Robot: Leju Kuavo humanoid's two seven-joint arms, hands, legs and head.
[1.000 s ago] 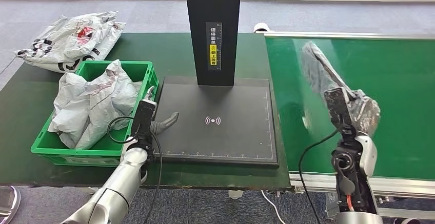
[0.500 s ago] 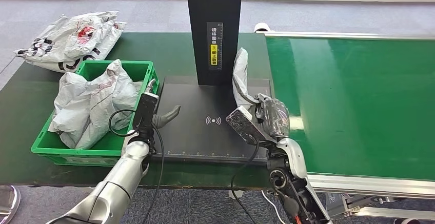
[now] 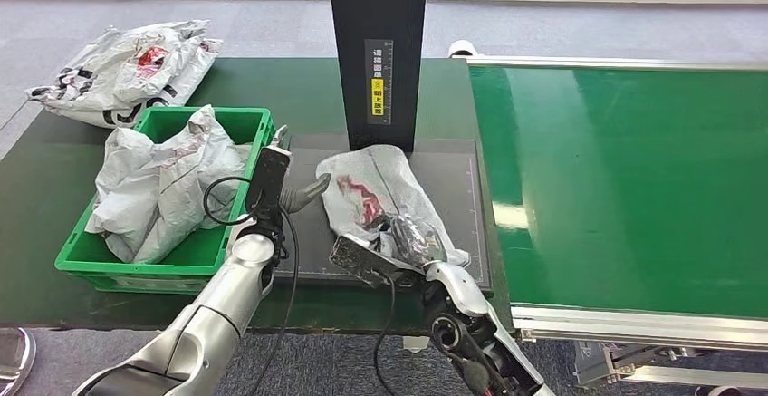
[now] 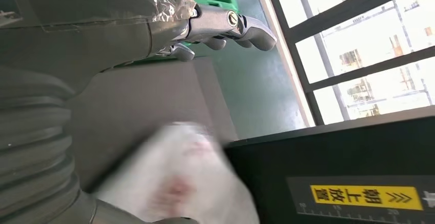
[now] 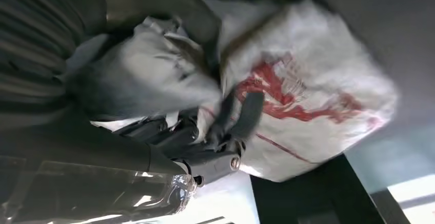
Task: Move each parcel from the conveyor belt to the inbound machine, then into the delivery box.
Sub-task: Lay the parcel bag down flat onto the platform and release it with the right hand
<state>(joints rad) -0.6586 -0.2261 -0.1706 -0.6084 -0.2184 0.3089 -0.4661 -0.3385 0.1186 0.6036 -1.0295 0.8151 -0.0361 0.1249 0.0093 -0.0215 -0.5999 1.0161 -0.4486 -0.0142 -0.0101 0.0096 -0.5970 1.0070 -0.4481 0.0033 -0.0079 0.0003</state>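
Note:
A white parcel (image 3: 376,192) with red print lies on the black plate of the inbound machine (image 3: 453,188), below its black post (image 3: 377,52). My right hand (image 3: 409,237) is letting go of the parcel's near end; in the right wrist view the dark fingers (image 5: 241,114) are still over the parcel (image 5: 313,96). My left hand (image 3: 299,198) hovers at the plate's left edge, between the green delivery box (image 3: 86,265) and the parcel, holding nothing. In the left wrist view its fingers (image 4: 231,26) are spread and the parcel (image 4: 179,183) appears blurred.
The green box holds several grey parcels (image 3: 163,183). More parcels (image 3: 127,70) are piled on the dark table behind it. The green conveyor belt (image 3: 634,169) runs along the right.
My right hand carried the parcel from the conveyor leftward and laid it flat on the machine's plate. My left hand shifted slightly up and right toward it.

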